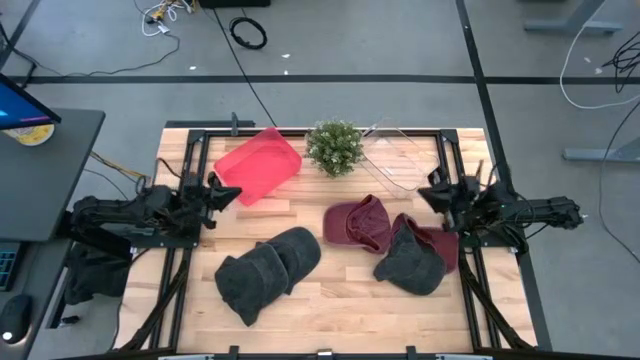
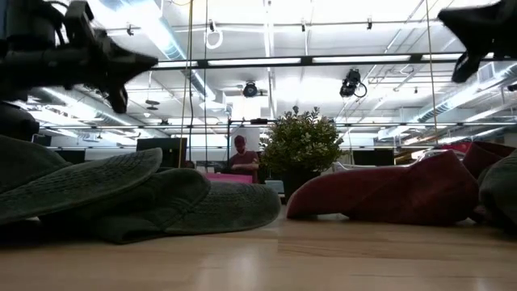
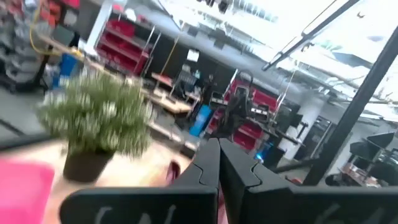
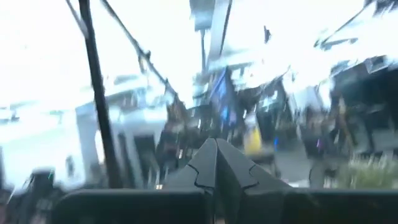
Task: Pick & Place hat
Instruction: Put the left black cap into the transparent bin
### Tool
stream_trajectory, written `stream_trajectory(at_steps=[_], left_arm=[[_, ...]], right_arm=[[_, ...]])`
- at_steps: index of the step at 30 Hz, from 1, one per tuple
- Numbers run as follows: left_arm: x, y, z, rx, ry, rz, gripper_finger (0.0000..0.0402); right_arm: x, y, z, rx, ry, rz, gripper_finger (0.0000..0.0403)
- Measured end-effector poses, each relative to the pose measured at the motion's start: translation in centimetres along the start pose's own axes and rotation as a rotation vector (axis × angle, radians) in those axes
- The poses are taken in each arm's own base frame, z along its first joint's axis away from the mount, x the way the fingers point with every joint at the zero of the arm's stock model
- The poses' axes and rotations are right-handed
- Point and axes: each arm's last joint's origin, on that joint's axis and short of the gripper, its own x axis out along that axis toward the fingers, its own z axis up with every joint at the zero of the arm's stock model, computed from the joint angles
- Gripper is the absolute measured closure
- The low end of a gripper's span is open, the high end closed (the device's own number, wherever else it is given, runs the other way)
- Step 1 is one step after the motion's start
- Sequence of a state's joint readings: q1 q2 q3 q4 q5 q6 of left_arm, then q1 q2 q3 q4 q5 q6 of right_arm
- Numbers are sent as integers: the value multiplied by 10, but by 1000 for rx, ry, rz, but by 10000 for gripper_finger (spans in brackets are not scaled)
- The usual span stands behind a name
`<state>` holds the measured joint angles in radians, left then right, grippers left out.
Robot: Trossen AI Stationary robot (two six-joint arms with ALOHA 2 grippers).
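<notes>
A: Where are the grippers?

B: The left gripper [image 1: 232,192] hangs above the desk's left edge, near the red bin. In its wrist view the fingers [image 3: 208,168] are pressed tip to tip with nothing between them. The right gripper [image 1: 432,193] hangs above the right edge; its fingers [image 4: 211,158] are likewise closed on nothing.

A: And the hats?

B: Five on the desk [image 1: 330,305]. Two dark grey hats [image 1: 268,272] lie overlapping toward the front left. A maroon hat [image 1: 357,222] lies open side up near the middle. Just right of it a third grey hat [image 1: 410,260] rests on top of another maroon one [image 1: 446,245], close to the right edge and just in front of the right gripper.

A: What sits behind them?

B: The red bin [image 1: 258,165] at the rear left, tilted, a small potted plant [image 1: 335,147] at the middle of the rear edge, and a clear bin [image 1: 393,155] to its right. In the low view a person [image 2: 241,153] shows in the room beyond the desk.
</notes>
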<state>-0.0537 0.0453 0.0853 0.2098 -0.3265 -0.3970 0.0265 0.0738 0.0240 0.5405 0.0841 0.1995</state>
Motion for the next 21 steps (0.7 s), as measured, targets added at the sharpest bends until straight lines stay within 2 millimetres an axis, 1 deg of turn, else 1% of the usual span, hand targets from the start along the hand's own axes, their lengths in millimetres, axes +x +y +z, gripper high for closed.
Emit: stream_trajectory(at_steps=[5, 9, 12, 16, 18, 21], left_arm=[[12, -16, 32, 93, -21, 35, 399], [30, -36, 63, 130, -26, 37, 399], [50, -52, 84, 274, -19, 58, 399], [84, -71, 114, 457, -20, 135, 399], [98, -78, 128, 501, -4, 185, 399], [111, -86, 148, 543, 34, 269, 399]], right_arm=[[13, 1, 17, 33, 6, -110, 394], [35, 8, 45, 32, -7, -126, 394], [61, 16, 72, 19, 2, -147, 394], [106, 20, 106, -9, 39, -286, 394], [126, 23, 124, 11, -1, -289, 394], [147, 30, 146, 34, -54, -271, 394]])
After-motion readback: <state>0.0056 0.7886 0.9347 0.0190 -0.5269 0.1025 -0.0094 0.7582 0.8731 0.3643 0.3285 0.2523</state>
